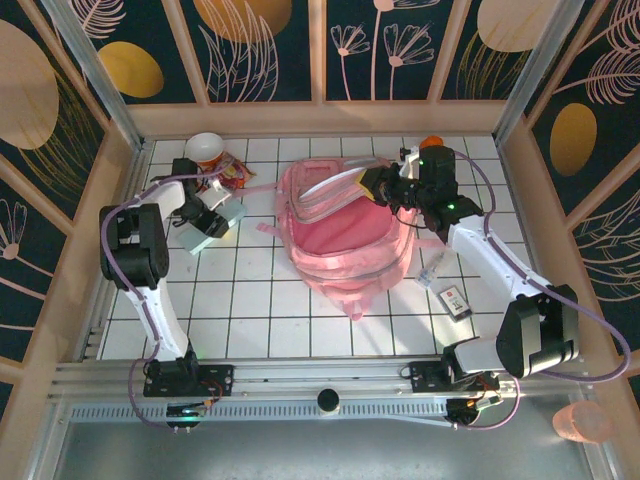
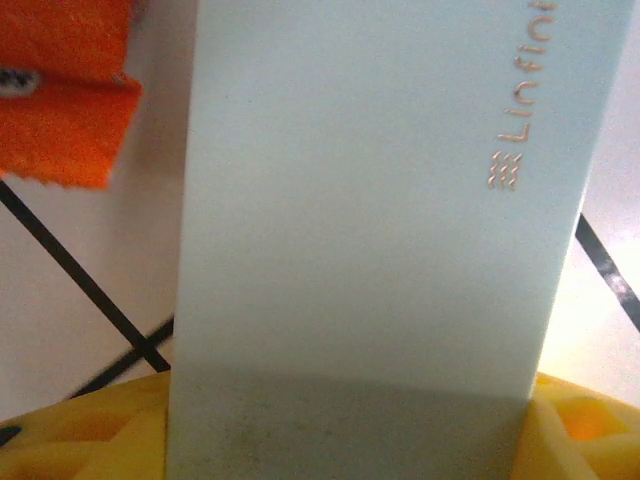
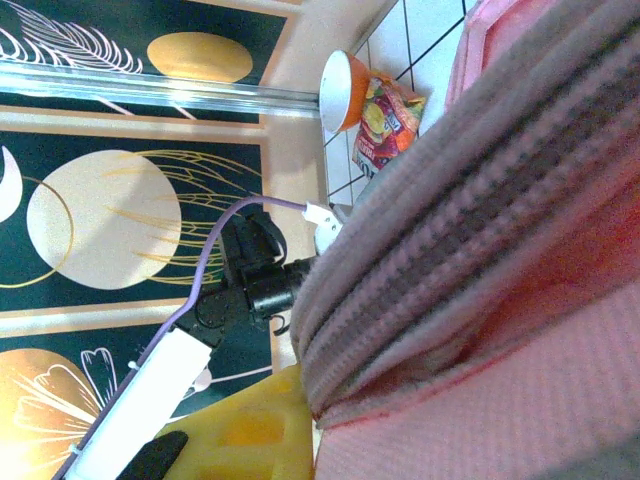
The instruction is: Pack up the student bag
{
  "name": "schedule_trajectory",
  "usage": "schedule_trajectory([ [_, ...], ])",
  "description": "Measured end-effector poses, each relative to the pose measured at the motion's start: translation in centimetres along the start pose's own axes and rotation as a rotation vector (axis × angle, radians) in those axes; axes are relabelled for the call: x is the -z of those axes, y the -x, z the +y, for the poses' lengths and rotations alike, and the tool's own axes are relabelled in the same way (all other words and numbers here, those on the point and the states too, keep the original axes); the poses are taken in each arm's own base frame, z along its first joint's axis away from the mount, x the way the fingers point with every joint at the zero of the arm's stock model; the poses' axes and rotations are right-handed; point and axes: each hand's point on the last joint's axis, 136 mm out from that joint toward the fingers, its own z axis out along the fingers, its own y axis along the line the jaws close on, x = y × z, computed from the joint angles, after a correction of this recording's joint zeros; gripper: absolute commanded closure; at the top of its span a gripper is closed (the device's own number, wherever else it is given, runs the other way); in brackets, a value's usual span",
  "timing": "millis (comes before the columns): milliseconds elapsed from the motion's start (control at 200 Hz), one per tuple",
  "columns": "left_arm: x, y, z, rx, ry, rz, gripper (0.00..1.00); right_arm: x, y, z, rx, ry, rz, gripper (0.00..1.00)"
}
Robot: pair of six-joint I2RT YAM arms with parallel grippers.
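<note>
The student bag (image 1: 345, 240), a big pink backpack, lies in the middle of the table with its top opening toward the far side. My right gripper (image 1: 384, 186) is shut on the rim of that opening and holds it up. In the right wrist view the ribbed pink rim (image 3: 470, 230) runs beside a yellow finger (image 3: 250, 430). My left gripper (image 1: 207, 214) is down over a pale flat box (image 1: 218, 224) left of the bag. In the left wrist view that box (image 2: 380, 200) sits between the yellow fingers (image 2: 95, 430), which press against its two sides.
A white and orange bowl (image 1: 205, 148) and a snack packet (image 1: 232, 172) lie at the far left, just behind the box. A small white-faced box with dark edges (image 1: 457, 300) and a clear plastic item lie right of the bag. An orange object (image 1: 430, 142) sits at the back.
</note>
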Motion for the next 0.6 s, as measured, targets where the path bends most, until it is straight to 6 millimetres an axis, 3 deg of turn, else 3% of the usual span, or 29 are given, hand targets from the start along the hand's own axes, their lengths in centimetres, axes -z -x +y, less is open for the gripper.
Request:
schedule_trajectory([
  [85, 1.0, -0.1, -0.3, 0.004, 0.009, -0.013, 0.53, 0.0, 0.0, 0.0, 0.000, 0.000, 0.000, 1.00],
  [190, 3.8, 0.8, -0.5, -0.002, 0.042, -0.072, 0.56, 0.0, 0.0, 0.0, 0.000, 0.000, 0.000, 1.00],
  [355, 11.3, 3.2, -1.9, -0.050, 0.108, -0.263, 0.58, -0.1, 0.1, 0.3, 0.006, 0.012, -0.004, 1.00],
  [465, 16.5, 4.6, -5.2, -0.135, 0.118, -0.406, 0.59, -0.3, 0.3, 0.4, -0.002, 0.018, -0.007, 1.00],
  [601, 20.1, 5.5, -10.8, -0.266, 0.067, -0.537, 0.62, -0.5, 0.3, 0.3, -0.003, 0.022, -0.006, 1.00],
])
